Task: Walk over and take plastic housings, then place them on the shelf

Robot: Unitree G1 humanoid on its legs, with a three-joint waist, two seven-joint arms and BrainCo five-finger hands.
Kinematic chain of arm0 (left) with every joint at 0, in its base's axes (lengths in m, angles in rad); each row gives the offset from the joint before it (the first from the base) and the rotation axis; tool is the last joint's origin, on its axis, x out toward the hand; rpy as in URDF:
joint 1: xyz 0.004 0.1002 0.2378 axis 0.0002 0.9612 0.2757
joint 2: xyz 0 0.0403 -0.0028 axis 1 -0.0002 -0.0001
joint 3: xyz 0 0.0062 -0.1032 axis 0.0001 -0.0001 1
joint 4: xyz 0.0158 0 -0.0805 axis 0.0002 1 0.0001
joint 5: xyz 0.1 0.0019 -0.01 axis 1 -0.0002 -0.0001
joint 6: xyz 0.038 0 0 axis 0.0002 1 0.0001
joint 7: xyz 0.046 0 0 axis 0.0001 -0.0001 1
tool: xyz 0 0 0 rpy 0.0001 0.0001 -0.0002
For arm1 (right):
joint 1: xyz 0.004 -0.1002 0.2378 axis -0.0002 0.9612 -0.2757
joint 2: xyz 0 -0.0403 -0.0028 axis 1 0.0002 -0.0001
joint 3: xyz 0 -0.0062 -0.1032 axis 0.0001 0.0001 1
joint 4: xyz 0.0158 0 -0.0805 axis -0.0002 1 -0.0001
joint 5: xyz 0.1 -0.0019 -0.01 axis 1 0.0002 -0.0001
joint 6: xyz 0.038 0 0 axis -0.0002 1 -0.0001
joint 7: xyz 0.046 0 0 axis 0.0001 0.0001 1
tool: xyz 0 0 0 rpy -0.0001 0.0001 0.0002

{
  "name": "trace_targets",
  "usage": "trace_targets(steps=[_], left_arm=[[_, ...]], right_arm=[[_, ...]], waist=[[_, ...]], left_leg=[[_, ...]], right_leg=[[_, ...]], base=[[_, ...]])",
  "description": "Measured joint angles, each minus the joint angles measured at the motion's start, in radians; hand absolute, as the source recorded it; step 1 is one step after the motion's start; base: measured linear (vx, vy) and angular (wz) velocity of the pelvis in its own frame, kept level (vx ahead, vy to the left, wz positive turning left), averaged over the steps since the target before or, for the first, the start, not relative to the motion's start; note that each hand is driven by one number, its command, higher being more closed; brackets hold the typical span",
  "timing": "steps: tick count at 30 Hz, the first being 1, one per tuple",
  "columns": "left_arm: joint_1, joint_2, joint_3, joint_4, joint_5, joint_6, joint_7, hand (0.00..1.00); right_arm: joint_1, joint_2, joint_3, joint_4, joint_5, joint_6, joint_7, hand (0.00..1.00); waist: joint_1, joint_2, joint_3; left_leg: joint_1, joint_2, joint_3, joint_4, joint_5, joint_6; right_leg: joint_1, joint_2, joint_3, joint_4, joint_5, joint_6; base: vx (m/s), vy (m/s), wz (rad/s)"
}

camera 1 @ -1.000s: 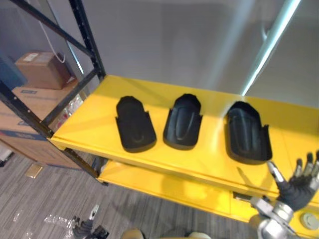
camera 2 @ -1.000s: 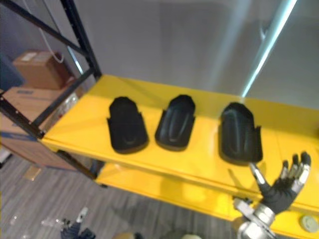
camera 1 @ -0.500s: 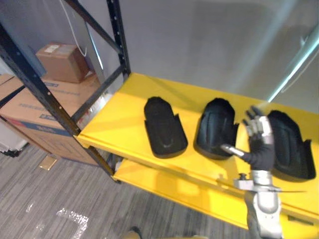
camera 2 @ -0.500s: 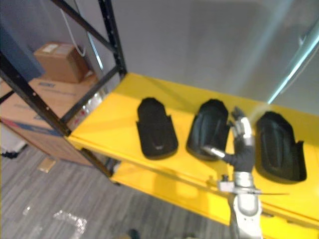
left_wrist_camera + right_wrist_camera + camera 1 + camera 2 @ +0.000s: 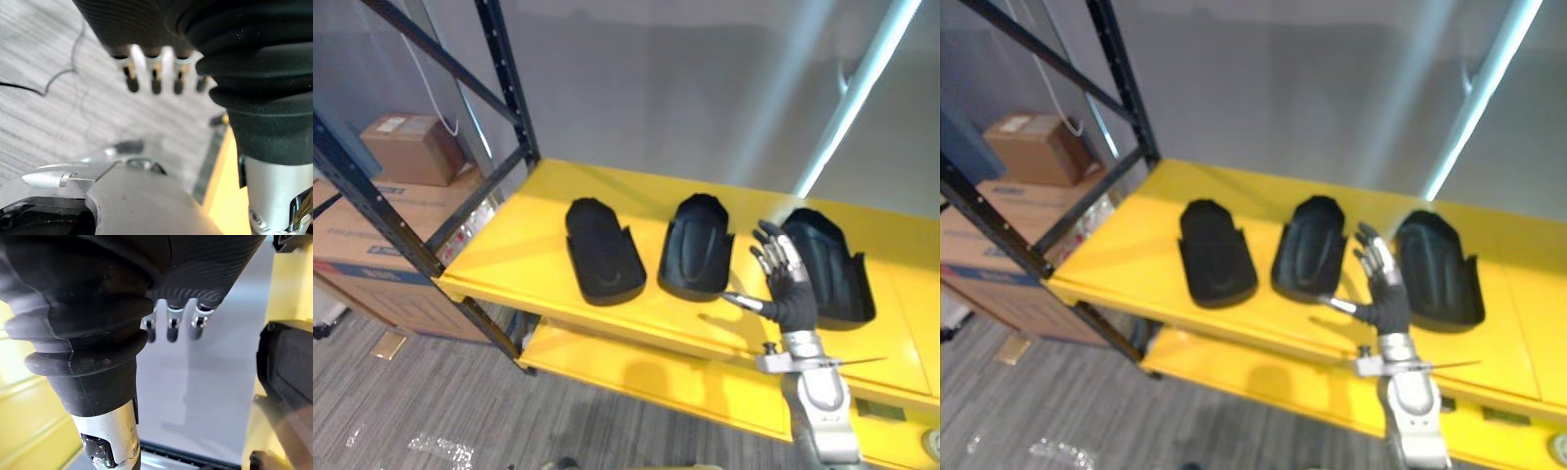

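Left eye view: three black moulded plastic housings lie in a row, hollow side up, on the yellow metal shelf board (image 5: 533,211). The middle housing (image 5: 697,245) is the landmark. The left housing (image 5: 602,250) lies just to its left and the right housing (image 5: 827,259) to its right, each with bare yellow between. The right hand (image 5: 788,289) stands raised just right of the middle housing and nearer the robot, fingers spread and thumb out, holding nothing. Well left of the middle housing are a black steel upright (image 5: 504,88) and brown cardboard boxes (image 5: 406,147).

Right eye view: the right hand (image 5: 1383,294) shows the same way, splayed and empty, its fingertips lying between the middle housing and the right one.

Left wrist view: the left hand (image 5: 155,78) hangs over grey floor (image 5: 49,112), fingers straight and slack, nothing in them, no housing near.

Right wrist view: the right hand's fingers (image 5: 168,328) point at a grey wall, uncurled. A black housing (image 5: 288,367) lies beside them, apart.

With three housings set down and both hands free, the placing looks done for these. Whether more remain to be fetched I cannot tell.
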Motion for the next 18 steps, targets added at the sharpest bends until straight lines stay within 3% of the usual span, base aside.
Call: trace_targets(steps=[5,10,13,18], left_arm=[[0.002,0.000,0.000,0.000,0.000,0.005,0.003,0.00],[-0.005,0.000,0.000,0.000,-0.002,0.043,0.033,0.00],[-0.025,0.002,-0.009,0.001,-0.017,0.059,0.060,0.00],[-0.070,0.012,-0.010,0.001,-0.044,0.057,0.082,0.00]], right_arm=[[-0.023,0.000,0.025,0.016,0.000,0.000,-0.006,0.00],[-0.060,0.001,0.097,0.080,0.002,0.003,-0.022,0.00],[-0.083,0.001,0.139,0.082,0.002,0.004,-0.043,0.00],[-0.213,0.001,0.157,0.081,-0.003,0.002,-0.063,0.00]], waist=[[0.001,0.003,0.002],[0.006,0.002,0.010],[0.023,0.002,0.031],[0.032,-0.019,0.091]], left_leg=[[-0.002,0.000,0.000,0.000,0.000,0.000],[-0.004,0.000,-0.001,0.001,0.000,0.000],[-0.034,0.001,-0.010,0.002,0.004,0.004],[-0.096,-0.001,-0.070,0.002,0.029,0.014]], right_leg=[[-0.001,0.001,0.001,0.000,0.000,0.000],[-0.006,0.000,0.002,0.004,0.000,-0.001],[-0.042,-0.001,0.007,0.025,-0.006,-0.010],[-0.072,0.001,-0.026,0.048,-0.011,-0.019]], base=[[0.00,0.000,0.00],[0.00,0.000,0.00],[-0.01,0.000,0.06],[-0.03,-0.005,0.33]])
